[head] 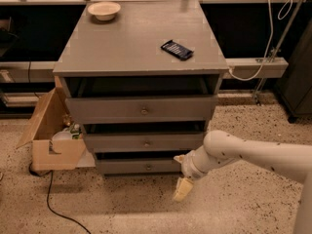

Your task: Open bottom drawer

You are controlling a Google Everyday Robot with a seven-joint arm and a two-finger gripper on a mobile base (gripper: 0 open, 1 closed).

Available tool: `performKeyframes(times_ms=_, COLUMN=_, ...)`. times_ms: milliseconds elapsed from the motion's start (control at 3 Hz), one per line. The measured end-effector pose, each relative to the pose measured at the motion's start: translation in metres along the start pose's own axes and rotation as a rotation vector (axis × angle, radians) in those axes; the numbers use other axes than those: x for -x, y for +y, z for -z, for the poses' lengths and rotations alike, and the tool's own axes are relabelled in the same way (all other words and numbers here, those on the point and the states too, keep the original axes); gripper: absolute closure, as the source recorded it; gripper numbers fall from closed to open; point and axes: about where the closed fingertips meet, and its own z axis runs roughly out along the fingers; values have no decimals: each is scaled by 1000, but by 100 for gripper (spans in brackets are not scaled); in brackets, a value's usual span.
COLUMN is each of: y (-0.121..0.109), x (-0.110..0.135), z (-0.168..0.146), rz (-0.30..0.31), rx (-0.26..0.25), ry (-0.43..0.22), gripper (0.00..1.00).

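Note:
The grey cabinet (136, 48) has three drawers. The bottom drawer (122, 166) is the lowest and slimmest front, with a small round knob (148, 166) at its centre; its front stands slightly forward of the cabinet. My gripper (180, 174) is low in front of the cabinet, by the bottom drawer's right part and right of the knob. Its fingers are spread, one pale fingertip (182, 189) pointing down at the floor and the other towards the drawer front. It holds nothing.
A bowl (104, 9) and a dark flat packet (177, 49) lie on the cabinet top. An open cardboard box (53, 140) with bottles stands at the cabinet's left. A black cable (53, 204) runs across the speckled floor. A white cord (269, 28) hangs at the right.

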Motion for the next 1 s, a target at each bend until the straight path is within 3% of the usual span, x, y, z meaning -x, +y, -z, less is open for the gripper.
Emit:
performKeyframes(times_ms=333, y=-24, x=-36, z=-22, rz=-25, rx=-48, ry=57, gripper=0)
performKeyframes(times_ms=667, y=-73, x=-100, z=-64, rz=-28, rx=-93, ry=119, gripper=0)
performKeyframes(times_ms=1000, y=-104, x=-132, z=-91, rz=-30, rx=-108, ry=163, gripper=0)
